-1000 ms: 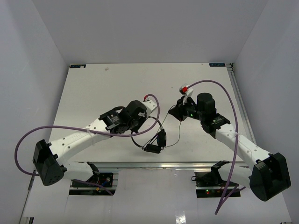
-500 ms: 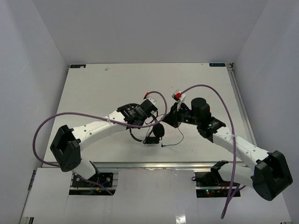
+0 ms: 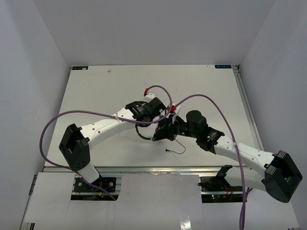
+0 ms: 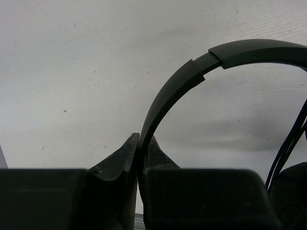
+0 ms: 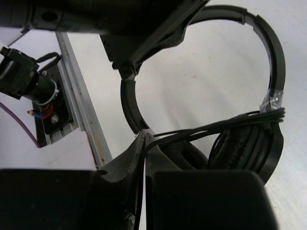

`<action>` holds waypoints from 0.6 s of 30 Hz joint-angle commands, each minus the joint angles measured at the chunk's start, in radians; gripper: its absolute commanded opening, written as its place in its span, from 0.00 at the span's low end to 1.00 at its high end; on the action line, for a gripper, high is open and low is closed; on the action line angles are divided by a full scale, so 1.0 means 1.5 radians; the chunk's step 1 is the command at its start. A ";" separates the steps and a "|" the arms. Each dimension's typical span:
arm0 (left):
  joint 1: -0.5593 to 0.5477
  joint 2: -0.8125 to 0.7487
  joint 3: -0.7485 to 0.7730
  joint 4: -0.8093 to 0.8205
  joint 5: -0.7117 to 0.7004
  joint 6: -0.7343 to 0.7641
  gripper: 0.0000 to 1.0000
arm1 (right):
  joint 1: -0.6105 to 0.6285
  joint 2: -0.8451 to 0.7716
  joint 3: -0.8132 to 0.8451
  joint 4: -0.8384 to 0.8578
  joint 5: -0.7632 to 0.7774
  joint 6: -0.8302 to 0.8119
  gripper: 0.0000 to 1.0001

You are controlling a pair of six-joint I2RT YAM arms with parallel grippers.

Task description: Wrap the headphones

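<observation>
The black headphones hang above the table's middle, held between both arms. My left gripper is shut on the thin curved headband. My right gripper is shut on the thin black cord, which runs in several turns across the padded earcups to the headband's side. The cord's loose end with its plug lies on the table below. In the top view the left gripper and the right gripper sit close together over the headphones.
Thick purple robot cables arc over both arms. The white table has a metal rail along its near edge and a rail on the right side. White walls enclose the table on three sides.
</observation>
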 commanded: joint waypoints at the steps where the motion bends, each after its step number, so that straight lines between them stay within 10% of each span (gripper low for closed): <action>1: 0.024 -0.026 0.034 0.017 -0.003 -0.071 0.00 | 0.052 0.006 -0.024 0.054 0.026 -0.001 0.08; 18: 0.054 -0.168 -0.013 0.126 0.095 -0.110 0.00 | 0.134 0.010 -0.112 0.138 0.117 0.003 0.15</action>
